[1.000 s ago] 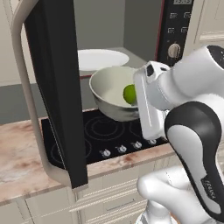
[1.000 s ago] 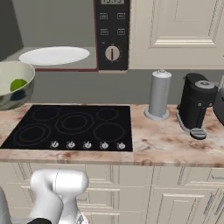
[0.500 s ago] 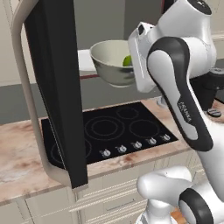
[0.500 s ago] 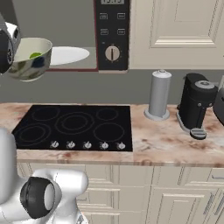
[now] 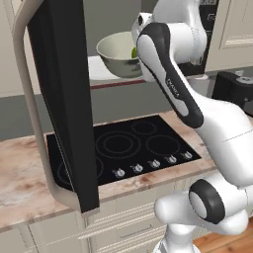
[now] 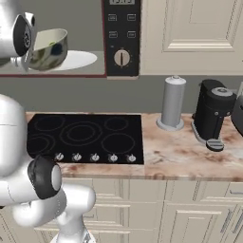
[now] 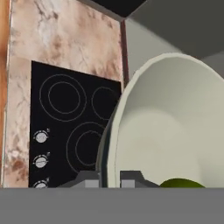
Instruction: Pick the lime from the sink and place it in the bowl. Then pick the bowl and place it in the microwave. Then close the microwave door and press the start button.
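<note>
Your two small dark fingers (image 7: pixel 131 178) are pinched on the rim of the wide, deep, pale greenish-grey bowl (image 5: pixel 118 54), one tip outside the wall and one inside, as the hand view shows at its lower edge. The gripper (image 7: pixel 109 179) holds the bowl in the air, level with the opening of the large black microwave (image 6: pixel 122 38) and right at its front. In the right base view the bowl hangs just above the near edge of the flat white round plate (image 6: pixel 78 60) that lies inside the oven.

You can see the small bright yellow-green lime (image 5: pixel 134 52) inside the bowl, against the wall nearest the hand; in the hand view it peeks up at the bottom of the glossy whitish inside.

The wide black glass microwave door (image 5: pixel 64 99) with its silver-grey rounded frame stands swung open at the left of the left base view. Below the bowl lies the black glass cooktop (image 6: pixel 85 137), set into the pink marbled counter (image 6: pixel 190 152). Further right on that counter stand a grey cylindrical canister (image 6: pixel 172 102) and a black coffee machine (image 6: pixel 213 114), near each other but apart.
</note>
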Controlling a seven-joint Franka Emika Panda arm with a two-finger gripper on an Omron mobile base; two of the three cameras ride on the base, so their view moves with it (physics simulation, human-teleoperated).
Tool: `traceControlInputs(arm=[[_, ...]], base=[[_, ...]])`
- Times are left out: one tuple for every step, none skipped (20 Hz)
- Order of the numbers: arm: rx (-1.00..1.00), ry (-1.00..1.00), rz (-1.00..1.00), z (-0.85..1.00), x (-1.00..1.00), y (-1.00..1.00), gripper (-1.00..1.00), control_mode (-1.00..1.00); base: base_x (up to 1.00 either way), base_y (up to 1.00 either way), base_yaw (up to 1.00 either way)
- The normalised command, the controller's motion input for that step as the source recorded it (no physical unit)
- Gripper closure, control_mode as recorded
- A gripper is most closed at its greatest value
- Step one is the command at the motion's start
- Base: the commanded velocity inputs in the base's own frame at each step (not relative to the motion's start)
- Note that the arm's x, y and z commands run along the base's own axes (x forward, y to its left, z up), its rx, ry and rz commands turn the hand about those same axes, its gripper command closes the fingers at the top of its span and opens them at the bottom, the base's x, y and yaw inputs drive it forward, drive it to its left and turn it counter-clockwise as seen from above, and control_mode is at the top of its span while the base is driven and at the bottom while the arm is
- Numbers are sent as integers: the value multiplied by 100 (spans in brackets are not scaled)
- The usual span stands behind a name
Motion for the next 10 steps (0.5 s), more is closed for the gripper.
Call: traceControlInputs(arm=[[-4, -5, 0, 0, 81, 0, 100, -100], [0, -4, 0, 0, 90, 0, 100, -100], [0, -9, 0, 0, 82, 0, 100, -100], [0, -7, 0, 0, 82, 0, 100, -100], [0, -5, 0, -6, 88, 0, 100, -100], [0, -7, 0, -4, 86, 3, 100, -100], [0, -7, 0, -5, 82, 2, 100, -100], [0, -9, 0, -6, 86, 11, 100, -100], [0, -11, 0, -5, 81, 14, 100, -100], [0, -9, 0, -9, 85, 17, 100, -100]], base=[[0, 0, 0], [0, 0, 0], [0, 0, 0], [0, 0, 0], [0, 0, 0], [0, 0, 0], [0, 0, 0], [0, 0, 0], [0, 0, 0], [0, 0, 0]])
